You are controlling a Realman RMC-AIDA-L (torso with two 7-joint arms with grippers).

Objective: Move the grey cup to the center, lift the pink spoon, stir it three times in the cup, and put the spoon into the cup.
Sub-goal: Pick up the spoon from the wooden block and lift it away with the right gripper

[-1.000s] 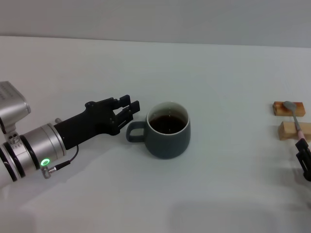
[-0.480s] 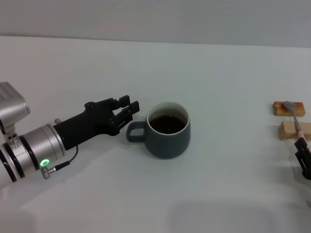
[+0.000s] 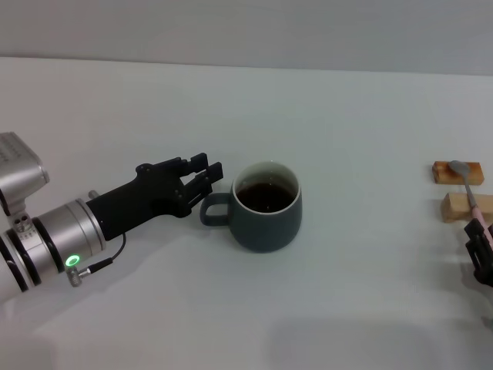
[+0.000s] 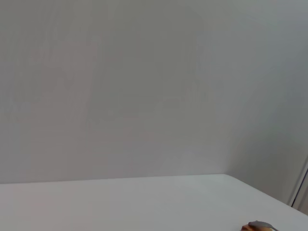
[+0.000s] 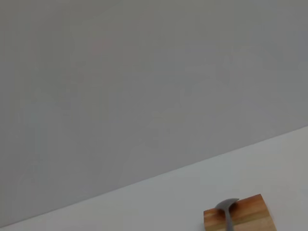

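the one rounded dark slate-grey ceramic cup (image 3: 266, 206) of brown liquid stands mid-table, its loop handle facing the left claw (image 3: 203, 173), whose fingers sit narrowly parted just beside the handle, gripping nothing. bare white table (image 3: 347, 116) lies open all round the cup. the one slim pink-handled spoon (image 3: 469, 189) with a silver bowl rests across two small wooden blocks (image 3: 457, 172) near the right edge. the right claw (image 3: 481, 252) is at the spoon's handle end; i cannot tell its fingers' state.
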